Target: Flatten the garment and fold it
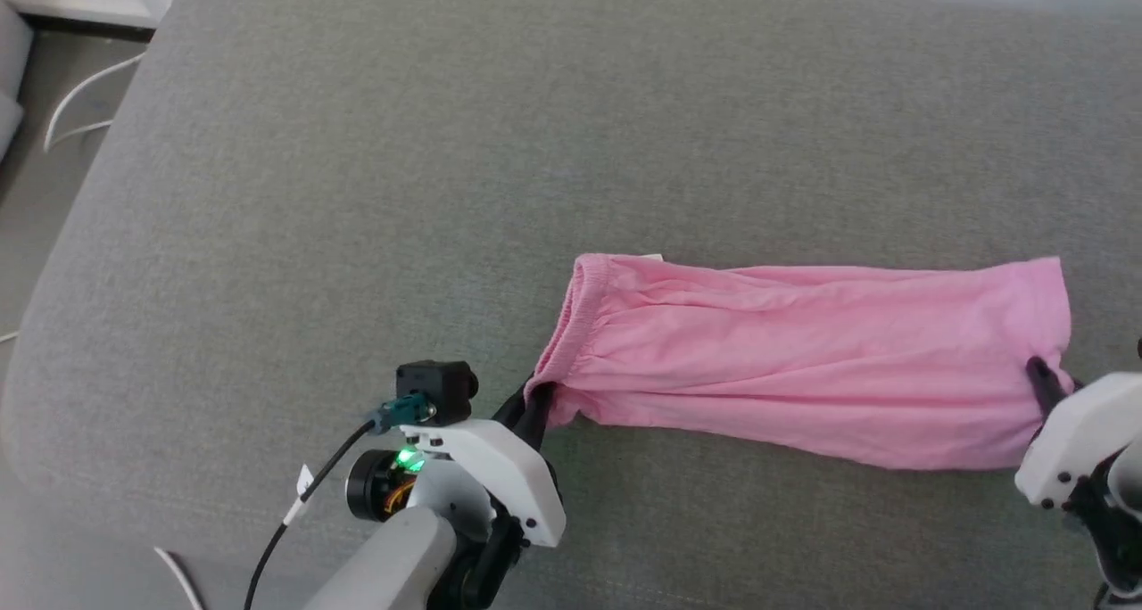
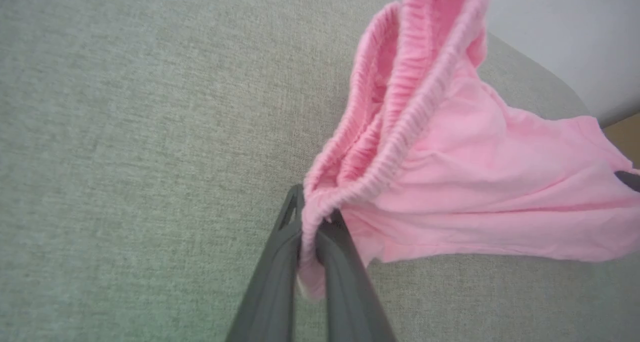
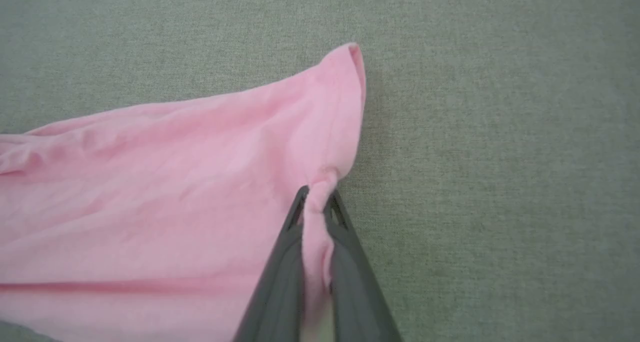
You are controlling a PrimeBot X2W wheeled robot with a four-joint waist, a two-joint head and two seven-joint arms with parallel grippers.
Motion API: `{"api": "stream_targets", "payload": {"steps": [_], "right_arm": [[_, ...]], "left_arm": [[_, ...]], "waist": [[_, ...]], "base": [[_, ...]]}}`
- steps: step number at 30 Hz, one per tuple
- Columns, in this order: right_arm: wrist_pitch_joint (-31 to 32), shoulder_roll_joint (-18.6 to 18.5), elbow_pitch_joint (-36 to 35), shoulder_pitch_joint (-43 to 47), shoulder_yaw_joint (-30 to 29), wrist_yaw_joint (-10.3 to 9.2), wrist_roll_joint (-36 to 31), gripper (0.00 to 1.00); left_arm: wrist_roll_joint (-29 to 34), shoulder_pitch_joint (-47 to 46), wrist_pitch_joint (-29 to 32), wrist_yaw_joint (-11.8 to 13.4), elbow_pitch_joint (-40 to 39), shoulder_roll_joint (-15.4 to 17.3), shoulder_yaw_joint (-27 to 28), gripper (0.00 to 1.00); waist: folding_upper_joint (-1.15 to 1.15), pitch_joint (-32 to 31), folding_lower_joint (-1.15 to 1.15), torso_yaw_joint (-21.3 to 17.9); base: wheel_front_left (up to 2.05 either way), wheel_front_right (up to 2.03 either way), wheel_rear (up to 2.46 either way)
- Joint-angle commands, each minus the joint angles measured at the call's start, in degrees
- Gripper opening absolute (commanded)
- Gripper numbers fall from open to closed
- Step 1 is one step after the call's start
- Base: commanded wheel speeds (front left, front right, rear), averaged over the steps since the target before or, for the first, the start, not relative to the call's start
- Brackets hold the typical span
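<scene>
The garment (image 1: 803, 360) lies across the cushion (image 1: 446, 146), the left gripper (image 1: 538, 398) at its left end and the right gripper (image 1: 1039, 375) at its right end.

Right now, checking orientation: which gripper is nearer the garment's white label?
Left. The left gripper clamps the waistband, at the end bearing the label; the right gripper holds the garment at its opposite hem end.

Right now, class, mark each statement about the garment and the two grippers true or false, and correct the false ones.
1. The left gripper is shut on the garment at its waistband. True.
2. The right gripper hangs open, clear of the cloth. False: it is shut on the garment's other end.
3. The garment lies stretched between the grippers on a grey cushion. True.
4. The garment is blue. False: it is pink.
</scene>
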Motion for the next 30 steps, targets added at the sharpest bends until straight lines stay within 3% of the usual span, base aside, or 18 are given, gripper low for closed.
{"api": "stream_targets", "payload": {"steps": [1,3,4,5,6,12,19,25,30], "right_arm": [[-0.8,0.1,-0.3,0.9,0.0,-0.06,1.5,0.00],[-2.4,0.1,0.7,1.6,0.4,-0.06,3.1,0.00],[-3.2,0.1,1.3,1.7,0.6,-0.06,3.5,0.13],[-4.0,0.1,2.1,1.8,0.8,-0.06,3.9,0.43],[-4.9,0.1,3.1,1.9,1.0,-0.06,4.0,1.00],[-11.3,0.1,7.1,1.8,2.6,-0.06,4.6,1.00],[-18.5,0.1,5.5,4.5,4.0,-0.06,2.4,1.00],[-21.8,0.1,4.7,5.6,3.0,-0.06,0.5,1.00],[-22.3,0.1,6.2,4.9,2.1,-0.06,0.1,1.00]], "left_arm": [[-0.3,0.6,0.4,0.4,-0.4,0.6,0.0,0.00],[-0.4,0.6,0.9,0.6,-1.0,0.7,-0.1,0.00],[-0.4,0.6,1.1,0.6,-1.2,0.8,-0.2,0.17],[-0.5,0.5,1.4,0.5,-1.4,0.8,-0.3,0.60],[-0.7,0.5,1.7,0.3,-1.6,0.8,-0.6,1.00],[-1.9,1.4,1.6,-2.1,-3.1,0.6,-1.3,1.00],[0.7,2.8,-6.3,-4.0,-6.1,2.6,-0.4,1.00],[5.5,2.9,-14.2,-4.3,-7.2,4.6,3.0,1.00],[12.3,2.4,-15.0,-3.9,-8.9,2.9,11.2,1.00]], "waist": [[-0.01,-0.5,0.01,-1.2],[-0.01,-0.5,0.01,-1.7],[-0.01,-0.5,0.01,-1.9],[-0.01,-0.6,0.01,-2.0],[-0.01,-0.6,0.01,-2.1],[-0.01,-2.0,0.01,-2.0],[-0.01,-4.5,0.01,-1.5],[-0.01,-5.8,0.01,-1.7],[-0.01,-6.0,0.01,-2.2]], "base": [[0.00,0.00,0.00],[0.00,0.00,0.00],[0.00,0.00,0.00],[0.00,0.00,0.00],[0.00,0.00,0.00],[0.00,0.00,0.00],[0.00,0.00,0.00],[0.00,0.00,0.00],[0.00,0.00,0.00]]}}
